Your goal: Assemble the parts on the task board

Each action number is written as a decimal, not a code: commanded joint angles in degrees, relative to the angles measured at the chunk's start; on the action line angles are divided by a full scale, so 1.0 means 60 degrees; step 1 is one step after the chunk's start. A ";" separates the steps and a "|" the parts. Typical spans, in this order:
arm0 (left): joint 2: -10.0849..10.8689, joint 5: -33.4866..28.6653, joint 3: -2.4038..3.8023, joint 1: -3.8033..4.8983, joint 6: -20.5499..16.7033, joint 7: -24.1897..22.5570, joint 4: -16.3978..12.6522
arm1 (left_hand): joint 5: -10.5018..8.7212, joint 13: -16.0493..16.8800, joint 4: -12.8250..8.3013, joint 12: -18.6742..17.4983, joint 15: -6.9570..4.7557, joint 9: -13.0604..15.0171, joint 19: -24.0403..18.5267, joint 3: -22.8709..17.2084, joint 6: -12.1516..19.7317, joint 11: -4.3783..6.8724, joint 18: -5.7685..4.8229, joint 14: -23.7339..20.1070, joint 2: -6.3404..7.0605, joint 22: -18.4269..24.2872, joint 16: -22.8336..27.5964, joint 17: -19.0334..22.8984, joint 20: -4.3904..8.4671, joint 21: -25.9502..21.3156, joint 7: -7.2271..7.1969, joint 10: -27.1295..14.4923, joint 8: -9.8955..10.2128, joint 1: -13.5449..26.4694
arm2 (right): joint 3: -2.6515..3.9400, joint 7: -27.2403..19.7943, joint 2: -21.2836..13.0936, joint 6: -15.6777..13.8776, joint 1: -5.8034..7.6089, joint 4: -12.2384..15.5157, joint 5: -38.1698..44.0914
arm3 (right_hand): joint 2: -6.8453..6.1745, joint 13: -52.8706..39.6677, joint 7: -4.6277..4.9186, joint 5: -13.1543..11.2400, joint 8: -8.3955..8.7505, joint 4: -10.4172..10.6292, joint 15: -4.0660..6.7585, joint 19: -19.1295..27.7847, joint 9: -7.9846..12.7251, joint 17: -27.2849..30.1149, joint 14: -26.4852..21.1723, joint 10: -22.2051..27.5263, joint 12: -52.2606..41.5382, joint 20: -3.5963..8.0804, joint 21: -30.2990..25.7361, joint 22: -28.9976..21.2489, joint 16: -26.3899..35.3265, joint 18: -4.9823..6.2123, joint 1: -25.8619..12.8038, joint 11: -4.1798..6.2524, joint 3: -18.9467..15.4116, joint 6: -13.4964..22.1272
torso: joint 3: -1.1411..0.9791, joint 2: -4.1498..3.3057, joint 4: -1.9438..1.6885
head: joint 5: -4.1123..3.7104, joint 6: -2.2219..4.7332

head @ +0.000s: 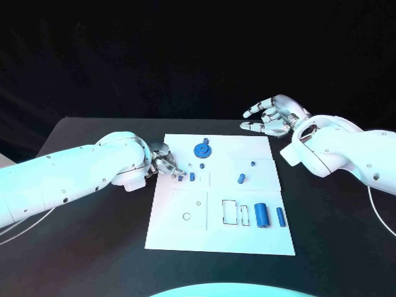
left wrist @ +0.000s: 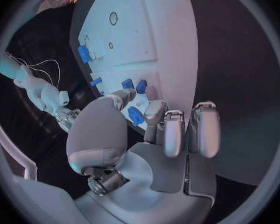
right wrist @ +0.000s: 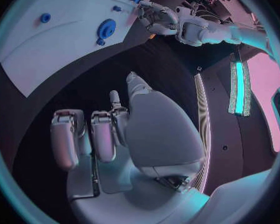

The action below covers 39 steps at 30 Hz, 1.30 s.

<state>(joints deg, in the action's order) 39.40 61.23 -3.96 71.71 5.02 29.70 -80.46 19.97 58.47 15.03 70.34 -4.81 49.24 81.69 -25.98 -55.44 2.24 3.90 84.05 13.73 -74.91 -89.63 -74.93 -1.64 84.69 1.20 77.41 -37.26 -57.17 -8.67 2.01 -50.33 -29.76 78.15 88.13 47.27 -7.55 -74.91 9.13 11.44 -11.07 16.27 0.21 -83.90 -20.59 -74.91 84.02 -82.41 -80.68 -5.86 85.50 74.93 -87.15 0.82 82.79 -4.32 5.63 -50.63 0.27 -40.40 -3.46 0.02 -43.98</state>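
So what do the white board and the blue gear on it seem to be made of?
The board looks like matte white plastic or coated sheet: flat, thin, no glare. The gear looks like matte blue plastic, possibly printed: even colour, dull surface. Neither can be confirmed by sight.

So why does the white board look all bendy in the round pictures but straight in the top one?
In both wrist views a fisheye lens curves straight edges, so the task board bulges like a dome; in the head view it keeps straight sides. In the right wrist view the blue gear looks small near the circle's rim, while the right hand looms large in the middle.
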 commanded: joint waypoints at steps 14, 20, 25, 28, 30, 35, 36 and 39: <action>0.0191 -0.1515 0.0381 0.0022 -0.0966 -0.0688 -0.0244 | -0.2235 -0.0593 0.0306 -0.0478 0.0064 -0.0081 -0.0220 0.1973 0.0353 -0.0144 -0.0096 0.0955 -0.0585 -0.0184 0.0005 -0.2392 -0.0067 -0.0271 0.0223 -0.0462 0.0247 0.0238 | 0.0001 -0.0143 0.0011 0.0023 -0.0029 -0.0008 0.0021 | 0.0041 -0.1070 -0.0004 0.0036 -0.0053 0.0044 -0.0019 -0.0650 0.0014 -0.1505 0.0738 0.0037 0.0044 0.0008 -0.0046 0.2001 0.0041 0.0064 -0.0014 0.0015 0.0014 0.0086 | -0.0009 0.0010 -0.0015 | -0.0048 0.0081; 0.0226 -0.1619 0.0406 0.0028 -0.1935 -0.2019 -0.0268 | -0.2774 -0.3162 0.0278 -0.2224 0.0561 -0.0733 -0.1289 0.3725 0.1545 -0.0724 0.0215 0.0573 -0.1621 0.1170 0.0529 -0.1474 -0.0497 -0.1100 0.0858 -0.2499 0.1100 -0.1029 | 0.0001 -0.0143 0.0000 0.0025 -0.0032 -0.0009 0.0017 | 0.0041 -0.1070 -0.0004 0.0036 -0.0053 0.0044 -0.0019 -0.0650 0.0014 -0.1505 0.0738 0.0037 0.0044 0.0008 -0.0046 0.2001 0.0041 0.0064 -0.0014 0.0015 0.0014 0.0086 | -0.0004 0.0003 -0.0009 | -0.0080 0.0113; 0.0159 -0.0800 0.0362 0.0024 -0.3008 -0.3940 -0.0271 | -0.2774 -0.5035 0.0223 -0.4556 0.1375 -0.1962 -0.5564 0.1792 0.2930 -0.1516 0.1076 -0.4418 -0.0947 0.6054 0.5395 0.4542 -0.1200 -0.5393 0.1627 -0.5242 0.2123 -0.4567 | 0.0001 -0.0145 -0.0026 0.0015 -0.0033 -0.0003 0.0016 | 0.0041 -0.1070 -0.0004 0.0036 -0.0053 0.0044 -0.0019 -0.0650 0.0014 -0.1505 0.0738 0.0037 0.0044 0.0008 -0.0046 0.2001 0.0041 0.0064 -0.0014 0.0015 0.0014 0.0086 | -0.0004 -0.0001 -0.0030 | -0.0111 0.0146; 0.0095 -0.0311 0.0295 0.0019 -0.3404 -0.4641 -0.0266 | -0.2757 -0.5862 0.0226 -0.5237 0.1432 -0.2418 -0.5673 0.0562 0.2885 -0.1653 0.1096 -0.4951 -0.0411 0.6596 0.6231 0.5328 -0.1341 -0.6240 0.1639 -0.5304 0.2119 -0.5253 | 0.0001 -0.0150 -0.0031 0.0011 -0.0033 -0.0004 0.0014 | 0.0040 -0.1065 -0.0004 0.0039 -0.0061 0.0049 -0.0020 -0.0640 0.0018 -0.1492 0.0735 0.0040 0.0049 0.0008 -0.0070 0.1987 0.0050 0.0070 -0.0064 0.0015 -0.0004 0.0095 | 0.0006 -0.0008 -0.0024 | -0.0131 0.0166; 0.0014 0.0246 0.0220 0.0006 -0.3620 -0.5113 -0.0250 | -0.2762 -0.6344 0.0156 -0.5650 0.1439 -0.2688 -0.5505 0.0155 0.3000 -0.1627 0.1099 -0.4865 -0.0058 0.6733 0.6295 0.5608 -0.1330 -0.6422 0.1621 -0.5405 0.2114 -0.5244 | 0.0001 -0.0157 -0.0034 0.0007 -0.0033 -0.0005 0.0010 | 0.0040 -0.1065 -0.0004 0.0039 -0.0061 0.0049 -0.0020 -0.0640 0.0018 -0.1492 0.0735 0.0040 0.0049 0.0008 -0.0070 0.1987 0.0050 0.0070 -0.0064 0.0015 -0.0004 0.0095 | 0.0014 -0.0016 -0.0008 | -0.0122 0.0167; -0.0219 0.1561 0.0053 -0.0037 -0.3463 -0.5474 -0.0074 | -0.2789 -0.6881 0.0024 -0.6073 0.1517 -0.3043 -0.5285 -0.0038 0.3008 -0.1727 0.1081 -0.4815 0.0271 0.6718 0.6094 0.5798 -0.1366 -0.6404 0.1469 -0.5693 0.2050 -0.5109 | 0.0001 -0.0171 -0.0029 0.0006 -0.0033 -0.0011 0.0000 | 0.0040 -0.1065 -0.0004 0.0039 -0.0061 0.0049 -0.0020 -0.0640 0.0018 -0.1492 0.0735 0.0040 0.0049 0.0008 -0.0070 0.1987 0.0050 0.0070 -0.0064 0.0015 -0.0004 0.0095 | 0.0018 -0.0018 -0.0011 | -0.0154 0.0165; -0.0280 0.1827 0.0021 -0.0047 -0.3385 -0.5472 -0.0017 | -0.2793 -0.6927 0.0001 -0.6098 0.1517 -0.3086 -0.5245 -0.0038 0.3014 -0.1735 0.1083 -0.4761 0.0283 0.6694 0.6009 0.5793 -0.1371 -0.6368 0.1437 -0.5720 0.2054 -0.5101 | 0.0001 -0.0173 -0.0027 0.0006 -0.0034 -0.0012 -0.0001 | 0.0040 -0.1065 -0.0004 0.0039 -0.0061 0.0049 -0.0020 -0.0640 0.0018 -0.1492 0.0735 0.0040 0.0049 0.0008 -0.0070 0.1987 0.0050 0.0070 -0.0064 0.0015 -0.0004 0.0095 | 0.0021 -0.0021 -0.0011 | -0.0152 0.0167; -0.0458 0.2493 -0.0047 -0.0069 -0.3092 -0.5381 0.0171 | -0.2789 -0.7158 -0.0124 -0.6124 0.1491 -0.3348 -0.5091 -0.0134 0.2837 -0.1714 0.1090 -0.4606 0.0317 0.6504 0.5522 0.5768 -0.1353 -0.6106 0.1401 -0.5689 0.2040 -0.5056 | 0.0001 -0.0176 -0.0020 0.0009 -0.0034 -0.0015 -0.0004 | 0.0040 -0.1065 -0.0004 0.0039 -0.0061 0.0049 -0.0020 -0.0640 0.0018 -0.1492 0.0735 0.0040 0.0049 0.0008 -0.0070 0.1987 0.0050 0.0070 -0.0064 0.0015 -0.0004 0.0095 | 0.0011 -0.0018 -0.0009 | -0.0166 0.0169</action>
<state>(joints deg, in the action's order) 36.95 68.12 -4.26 71.32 -13.81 0.65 -79.75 3.32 15.67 14.61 33.77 4.10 29.32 50.80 -26.90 -38.18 -8.10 9.74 56.12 15.44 -35.77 -56.20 -40.22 -9.64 47.88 9.50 43.51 -24.78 -87.54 -8.67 1.75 -50.48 -29.82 77.97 88.01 47.16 -7.55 -74.91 9.13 11.44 -11.07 16.27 0.21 -83.90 -20.53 -74.94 84.02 -82.40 -80.68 -5.86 85.29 74.91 -87.15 0.81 82.79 -4.32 5.63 -50.63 0.35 -40.50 -3.52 -0.93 -42.96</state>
